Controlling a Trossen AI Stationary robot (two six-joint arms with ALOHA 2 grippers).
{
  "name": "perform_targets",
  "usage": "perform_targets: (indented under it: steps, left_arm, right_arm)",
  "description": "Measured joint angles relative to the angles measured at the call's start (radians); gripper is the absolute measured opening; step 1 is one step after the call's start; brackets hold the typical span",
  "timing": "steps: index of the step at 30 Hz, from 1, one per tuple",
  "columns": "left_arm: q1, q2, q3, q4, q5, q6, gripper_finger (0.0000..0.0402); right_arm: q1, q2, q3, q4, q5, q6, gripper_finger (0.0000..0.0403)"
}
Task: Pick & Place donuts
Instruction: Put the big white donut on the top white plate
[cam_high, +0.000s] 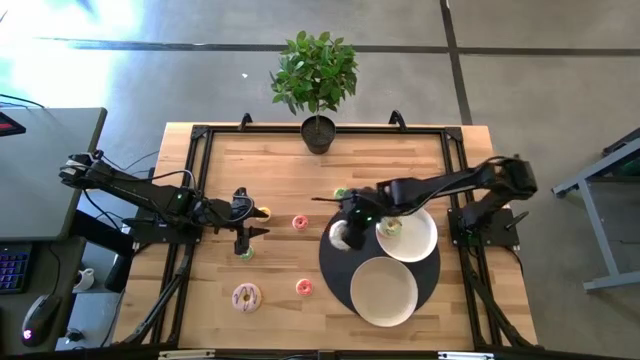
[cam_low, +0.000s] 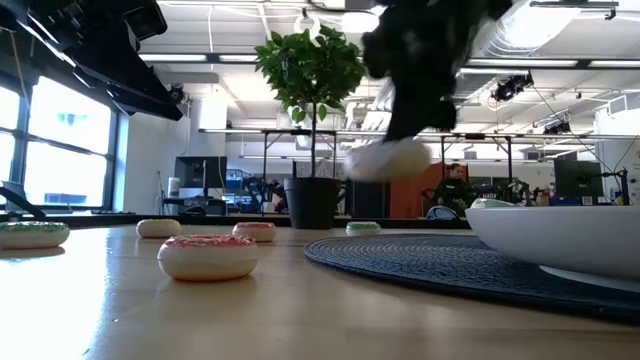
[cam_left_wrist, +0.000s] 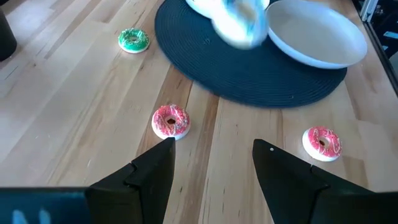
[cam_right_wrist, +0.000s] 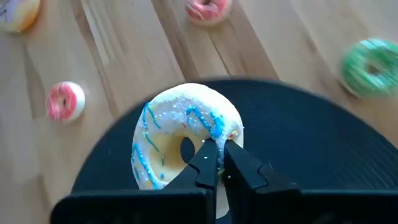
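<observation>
Right tool (cam_right_wrist: 214, 163) clamped on a white donut with blue icing (cam_right_wrist: 186, 140), gripping one side of the ring through its hole. The donut is carried above the round dark mat (cam_high: 335, 268), just inside the mat's edge and just beside the upper white plate (cam_high: 420, 240); the low view shows it hanging in the air. A second white plate (cam_high: 383, 291) lies on the mat nearer the front, and a donut (cam_high: 390, 227) already sits in the upper plate.

Left tool (cam_left_wrist: 211, 163) about half open and gripping nothing, low over the wooden surface (cam_high: 290, 170) on the left side, with a pink donut (cam_left_wrist: 170, 121) just ahead of one finger and another pink donut (cam_left_wrist: 321, 142) ahead of the other. Further donuts remain loose on the surface, among them a green one (cam_left_wrist: 133, 40) near the mat.

Risk (a judgement): the grip holds only one side of the ring, so the donut may swing or slip during transfer and, released early, drop onto the mat or catch the plate rim.
</observation>
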Motion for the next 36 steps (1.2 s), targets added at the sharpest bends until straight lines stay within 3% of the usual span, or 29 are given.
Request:
perform_targets:
  steps: [4, 9, 12, 16, 21, 26, 36]
  left_arm:
    - [0.000, 0.000, 0.001, -0.022, 0.000, 0.000, 0.0213]
    - [0.000, 0.000, 0.001, -0.024, 0.004, -0.004, 0.0213]
    - [0.000, 0.000, 0.001, -0.023, 0.004, -0.004, 0.0213]
    - [0.000, 0.000, 0.001, -0.023, 0.004, -0.004, 0.0213]
    - [0.000, 0.000, 0.001, -0.023, 0.004, -0.004, 0.0213]
    - [0.000, 0.000, 0.001, -0.023, 0.004, -0.003, 0.0213]
    - [0.000, 0.000, 0.001, -0.022, 0.005, 0.000, 0.0213]
  right_arm:
    - [0.037, -0.130, 0.005, -0.211, 0.008, 0.089, 0.0017]
    - [0.115, -0.272, 0.000, -0.528, 0.142, 0.295, 0.0013]
    - [0.156, -0.350, -0.056, -0.622, 0.228, 0.446, 0.0012]
    - [0.186, -0.451, -0.205, -0.603, 0.314, 0.615, 0.0015]
    - [0.189, -0.551, -0.414, -0.519, 0.340, 0.760, 0.0016]
    - [0.189, -0.611, -0.585, -0.397, 0.336, 0.794, 0.0020]
    - [0.183, -0.620, -0.629, -0.336, 0.391, 0.734, 0.0036]
